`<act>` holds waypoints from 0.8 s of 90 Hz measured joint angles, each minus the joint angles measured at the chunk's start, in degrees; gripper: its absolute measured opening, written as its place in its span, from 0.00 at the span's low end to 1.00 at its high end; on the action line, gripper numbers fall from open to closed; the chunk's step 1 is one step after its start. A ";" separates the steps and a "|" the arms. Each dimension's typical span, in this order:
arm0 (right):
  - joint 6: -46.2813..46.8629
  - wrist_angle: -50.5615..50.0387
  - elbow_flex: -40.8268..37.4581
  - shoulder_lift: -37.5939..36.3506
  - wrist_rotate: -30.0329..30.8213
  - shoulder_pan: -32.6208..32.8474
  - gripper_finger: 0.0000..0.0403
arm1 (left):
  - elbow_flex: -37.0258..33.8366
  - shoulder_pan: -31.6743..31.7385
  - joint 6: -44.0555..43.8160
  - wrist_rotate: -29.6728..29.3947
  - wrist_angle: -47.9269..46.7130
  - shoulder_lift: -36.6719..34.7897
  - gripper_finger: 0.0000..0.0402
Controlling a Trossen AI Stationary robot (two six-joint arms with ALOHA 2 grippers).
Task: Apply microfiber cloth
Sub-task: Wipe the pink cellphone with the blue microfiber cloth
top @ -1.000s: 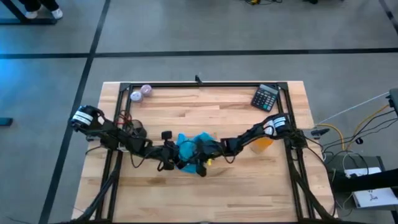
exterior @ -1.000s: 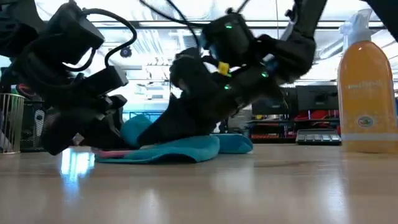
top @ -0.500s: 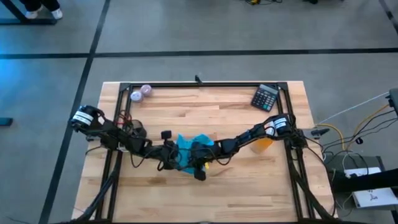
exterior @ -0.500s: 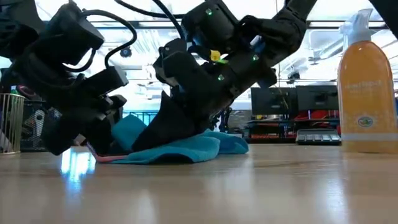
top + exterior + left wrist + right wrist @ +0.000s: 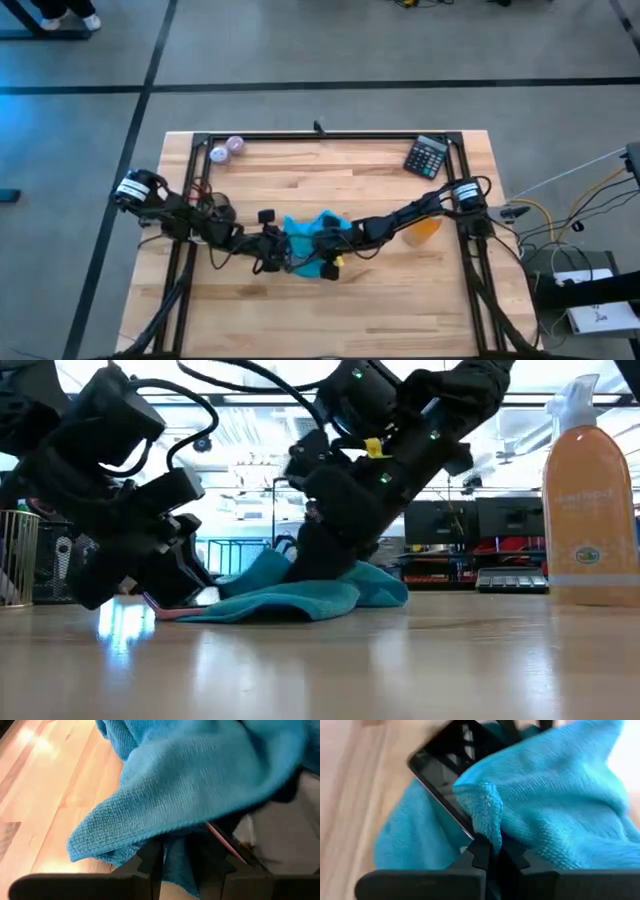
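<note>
- Where the high view looks straight down, one microfiber cloth [image 5: 312, 232] lies crumpled near the middle of the wooden table [image 5: 330, 300], with one calculator [image 5: 427, 156] by the far right corner, two small round things [image 5: 226, 149] by the far left corner, and one orange spray bottle [image 5: 424, 227] partly under the right arm.
- Both arms stretch low toward the middle, the left gripper [image 5: 276, 254] and right gripper [image 5: 328, 258] meeting at the cloth.
- From the low view, the cloth [image 5: 300, 596] is a soft teal heap on the tabletop; the right gripper [image 5: 325, 555] tilts down into it from above, the left gripper [image 5: 165, 585] sits low beside its edge, and the bottle [image 5: 588, 500] stands upright, well apart.
- Left wrist view: looped, towel-like fabric [image 5: 200, 775] drapes over what seems a thin pink-edged slab [image 5: 225, 842]; the fingers [image 5: 150, 862] sit narrowly apart with cloth between them, apparently gripping it.
- Right wrist view: the fingers [image 5: 480, 852] are pinched together on a raised fold of cloth [image 5: 482, 810], beside one glossy black phone [image 5: 452, 757].
</note>
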 joint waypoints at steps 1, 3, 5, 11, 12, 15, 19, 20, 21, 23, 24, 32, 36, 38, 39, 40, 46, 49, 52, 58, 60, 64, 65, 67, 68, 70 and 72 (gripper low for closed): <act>0.11 -0.15 -0.44 -0.24 0.17 -0.11 0.00 | 0.00 -0.01 0.00 0.00 0.01 0.00 0.19; 0.40 -0.17 -1.32 -0.66 0.30 -0.33 0.00 | -0.02 -0.01 0.00 0.00 0.08 0.00 0.19; 0.77 -0.11 -2.13 -1.16 0.25 -0.56 0.00 | -0.02 0.01 0.01 0.02 0.07 0.02 0.19; 1.69 0.00 -4.87 -2.86 0.30 -1.26 0.00 | -0.02 0.01 0.00 0.02 0.17 0.02 0.19; 1.92 0.20 -5.35 -2.95 0.32 -1.36 0.00 | -0.02 0.01 0.02 0.02 0.17 0.02 0.19; 2.60 0.09 -6.52 -3.74 0.67 -1.68 0.00 | -0.02 0.01 0.01 0.02 0.19 0.04 0.19; 3.24 -0.34 -8.16 -4.94 1.84 -1.99 0.00 | -0.07 0.01 0.00 0.02 0.39 0.04 0.19; 3.40 -0.08 -8.56 -5.07 2.07 -2.09 0.00 | -0.07 0.01 0.02 0.04 0.42 0.04 0.19; 3.62 0.25 -8.85 -5.21 2.15 -2.17 0.00 | -0.07 0.01 0.02 0.05 0.44 0.05 0.19; 3.98 0.24 -9.23 -5.56 2.53 -2.31 0.00 | -0.07 0.01 0.02 0.05 0.51 0.08 0.19; 4.11 0.07 -9.44 -5.81 2.85 -2.36 0.00 | -0.07 0.01 0.02 0.05 0.55 0.09 0.19; 4.34 -0.73 -10.73 -7.46 5.90 -2.59 0.00 | -0.09 0.05 0.26 0.13 1.01 0.13 0.19; 4.06 -1.32 -10.89 -8.23 7.53 -2.69 0.00 | -0.09 0.05 0.58 0.20 1.34 0.22 0.19; 3.79 -1.65 -10.90 -8.46 8.27 -2.75 0.00 | -0.10 0.05 0.66 0.20 1.51 0.29 0.19; 3.64 -1.69 -10.92 -8.53 8.67 -2.82 0.00 | -0.11 0.05 0.69 0.20 1.58 0.34 0.19; 3.49 -1.77 -10.92 -8.61 8.98 -2.89 0.00 | -0.11 0.05 0.70 0.20 1.65 0.39 0.19; 2.63 -1.95 -10.79 -9.21 9.93 -3.72 0.00 | -0.11 0.05 0.72 0.20 2.03 0.66 0.19; 2.48 -1.95 -10.65 -9.50 9.97 -4.25 0.00 | -0.10 0.05 0.73 0.15 2.30 0.94 0.19; 2.47 -1.88 -10.37 -9.70 10.04 -4.86 0.00 | -0.07 0.05 0.74 0.10 2.58 1.16 0.19; 2.50 -1.31 -9.84 -10.32 10.00 -6.22 0.00 | -0.03 0.03 0.73 -0.02 3.21 1.76 0.19; 2.50 -1.43 -9.69 -10.48 9.99 -6.67 0.00 | 0.01 0.03 0.76 -0.06 3.44 1.93 0.19; 2.49 -1.12 -9.07 -10.62 9.96 -7.64 0.00 | 0.02 0.03 0.76 -0.06 3.84 2.27 0.19; 2.46 -0.95 -8.93 -10.64 9.93 -7.90 0.00 | 0.02 0.03 0.79 -0.10 4.01 2.39 0.19; 2.45 -0.83 -8.66 -10.65 9.88 -8.42 0.00 | 0.02 0.03 0.84 -0.16 4.35 2.60 0.19; 2.43 -0.89 -8.55 -10.67 9.85 -8.71 0.00 | 0.02 0.03 0.85 -0.17 4.50 2.69 0.19; 2.30 -1.00 -8.32 -10.77 9.78 -9.30 0.00 | 0.04 0.03 0.89 -0.16 4.69 2.83 0.19; 2.18 -1.08 -8.02 -10.78 9.52 -9.95 0.00 | 0.04 0.03 0.90 -0.15 4.79 2.94 0.19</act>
